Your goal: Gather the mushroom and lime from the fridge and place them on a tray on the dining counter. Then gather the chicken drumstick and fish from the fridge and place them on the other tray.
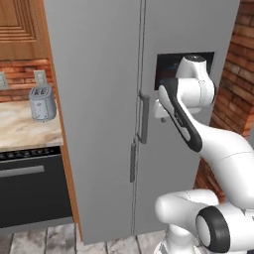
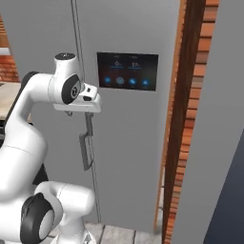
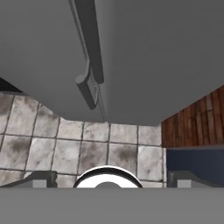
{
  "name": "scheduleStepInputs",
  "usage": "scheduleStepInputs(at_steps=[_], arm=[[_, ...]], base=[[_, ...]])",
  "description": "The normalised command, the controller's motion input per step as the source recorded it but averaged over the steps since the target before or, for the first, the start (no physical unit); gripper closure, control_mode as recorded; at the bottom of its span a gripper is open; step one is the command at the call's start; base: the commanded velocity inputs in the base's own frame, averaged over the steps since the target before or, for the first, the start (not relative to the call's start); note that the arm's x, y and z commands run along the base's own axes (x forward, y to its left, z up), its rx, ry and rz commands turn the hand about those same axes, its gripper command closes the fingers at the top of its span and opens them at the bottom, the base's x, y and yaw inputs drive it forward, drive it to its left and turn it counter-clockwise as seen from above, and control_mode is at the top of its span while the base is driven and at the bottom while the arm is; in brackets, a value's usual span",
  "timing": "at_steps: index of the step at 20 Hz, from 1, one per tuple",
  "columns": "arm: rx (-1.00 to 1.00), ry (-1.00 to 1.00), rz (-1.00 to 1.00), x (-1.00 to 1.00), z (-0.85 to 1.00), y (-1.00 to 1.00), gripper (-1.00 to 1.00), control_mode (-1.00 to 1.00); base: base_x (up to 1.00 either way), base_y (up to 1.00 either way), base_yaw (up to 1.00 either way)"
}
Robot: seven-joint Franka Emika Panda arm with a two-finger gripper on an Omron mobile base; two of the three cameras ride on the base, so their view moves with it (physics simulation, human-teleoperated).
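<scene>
Gripper (image 3: 109, 179) wide apart, nothing between the tips, hanging above the grey floor tiles (image 3: 65, 148) just in front of the fridge (image 1: 99, 99). Fridge tall, grey, both doors closed; two vertical bar handles (image 1: 144, 119) flank the centre seam, a black panel (image 2: 127, 71) with blue icons on the right door. Beyond, left: toaster (image 1: 41, 103) on a marbled counter (image 1: 20, 129).

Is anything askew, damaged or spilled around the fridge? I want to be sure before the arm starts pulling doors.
Nothing stands out. The fridge has both doors shut and flush, its bar handles straight, and the black panel lit normally. The toaster stands upright on the counter. The floor tiles look mottled, with no spill. The open pincer holds nothing.
</scene>
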Motion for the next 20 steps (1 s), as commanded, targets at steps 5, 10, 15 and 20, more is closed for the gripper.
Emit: scheduleStepInputs(at_steps=[5,10,15,20], arm=[[0.00,0.00,0.00,0.00,0.00,0.00,-1.00,1.00],[0.00,0.00,0.00,0.00,0.00,0.00,-1.00,1.00],[0.00,0.00,0.00,0.00,0.00,0.00,-1.00,1.00],[0.00,0.00,0.00,0.00,0.00,0.00,-1.00,1.00]], base=[[0.00,0.24,-0.02],[0.00,0.03,0.00],[0.00,0.00,0.00],[0.00,0.00,0.00]])
